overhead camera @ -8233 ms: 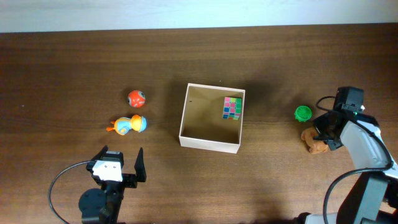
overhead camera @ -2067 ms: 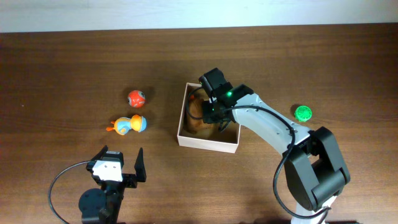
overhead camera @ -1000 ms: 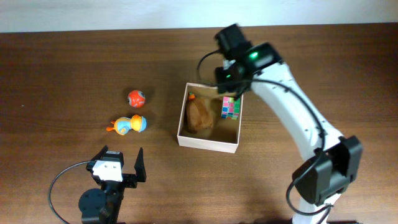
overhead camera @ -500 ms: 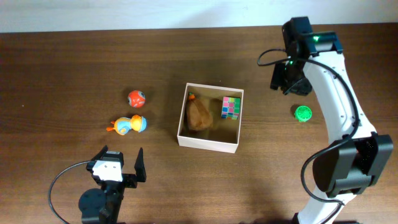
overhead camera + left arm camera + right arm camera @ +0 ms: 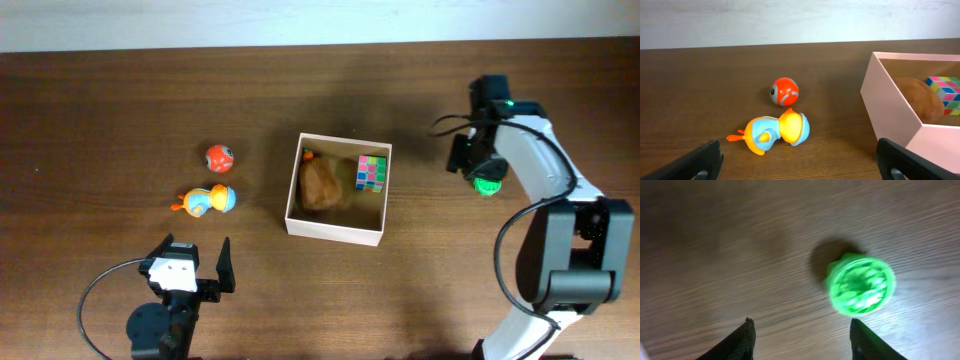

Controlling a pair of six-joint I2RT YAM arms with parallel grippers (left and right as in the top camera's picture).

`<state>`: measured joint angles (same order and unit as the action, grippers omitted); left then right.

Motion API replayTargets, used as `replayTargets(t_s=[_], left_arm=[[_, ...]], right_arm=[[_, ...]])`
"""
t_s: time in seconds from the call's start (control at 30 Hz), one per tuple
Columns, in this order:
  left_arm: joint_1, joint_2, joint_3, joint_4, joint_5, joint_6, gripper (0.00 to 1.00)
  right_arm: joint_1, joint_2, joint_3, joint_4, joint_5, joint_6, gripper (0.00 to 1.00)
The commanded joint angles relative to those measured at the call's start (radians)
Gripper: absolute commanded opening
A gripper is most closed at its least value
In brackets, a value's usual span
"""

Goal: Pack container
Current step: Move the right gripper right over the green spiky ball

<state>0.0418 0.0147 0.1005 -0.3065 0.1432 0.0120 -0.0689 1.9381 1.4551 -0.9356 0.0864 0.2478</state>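
Container (image 5: 335, 232): set mid-table; brown plush toy (image 5: 320, 185) and colour cube (image 5: 373, 172) are held inside.
Step judged in hand: pickup of green round toy (image 5: 860, 285), right of container.
Right gripper (image 5: 801, 330): fingers spread, nothing gripped, positioned near the toy.
Next required: toy to be centred between fingers, then descent and closure.

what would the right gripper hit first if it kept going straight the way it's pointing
Probably the green toy: it lies just ahead of the open right gripper, though off-centre to one side. The other side would likely come down on the bare table. Depth is hard to judge here.
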Motion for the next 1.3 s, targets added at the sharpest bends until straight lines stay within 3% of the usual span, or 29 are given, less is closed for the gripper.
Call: replayTargets(t_s=[0.0, 0.27, 1.27], left_arm=[[0.007, -0.010, -0.005, 0.000, 0.010, 0.019, 0.99], [0.007, -0.010, -0.005, 0.000, 0.010, 0.019, 0.99], [0.007, -0.010, -0.005, 0.000, 0.010, 0.019, 0.99]], right_arm=[[-0.051, -0.020, -0.007, 0.021, 0.008, -0.135, 0.55], [-0.127, -0.018, -0.029, 0.082, -0.003, -0.223, 0.67], [-0.136, 0.062, -0.162, 0.287, -0.052, -0.222, 0.67]])
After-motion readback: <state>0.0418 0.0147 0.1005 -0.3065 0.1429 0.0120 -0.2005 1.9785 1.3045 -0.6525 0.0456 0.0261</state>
